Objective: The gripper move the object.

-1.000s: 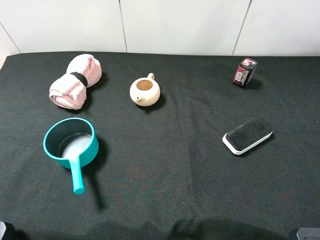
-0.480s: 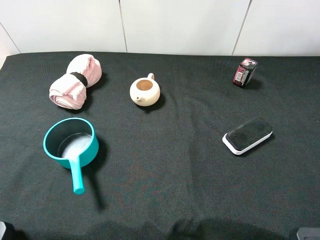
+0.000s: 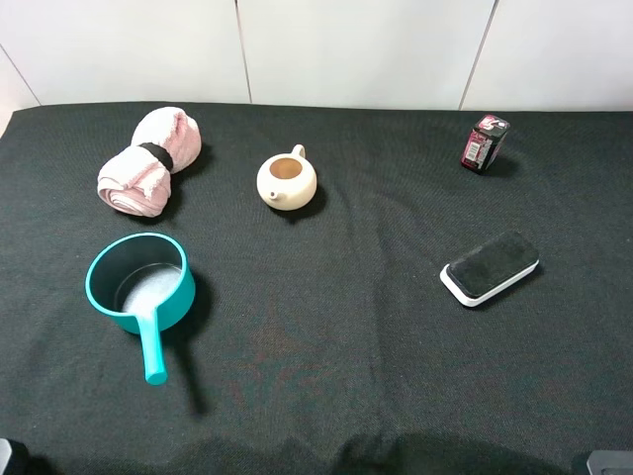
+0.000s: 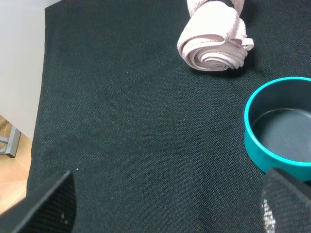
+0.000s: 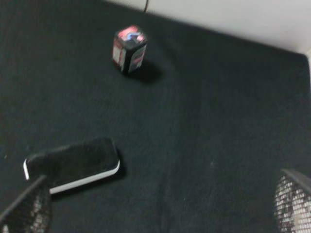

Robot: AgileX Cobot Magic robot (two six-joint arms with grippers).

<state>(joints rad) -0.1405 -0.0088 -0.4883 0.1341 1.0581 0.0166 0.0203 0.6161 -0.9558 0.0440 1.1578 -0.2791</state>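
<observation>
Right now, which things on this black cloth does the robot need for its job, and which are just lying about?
Belongs to the job:
flat rounded block with black felt-like top and white base
open right gripper, likely the one to move it

Just lying about:
rolled pink towel
cream ceramic teapot
teal saucepan
small red-and-black packet

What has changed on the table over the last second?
Nothing visibly changed. The black-topped block, teapot, rolled towel, teal saucepan and red packet all lie where they were.
</observation>
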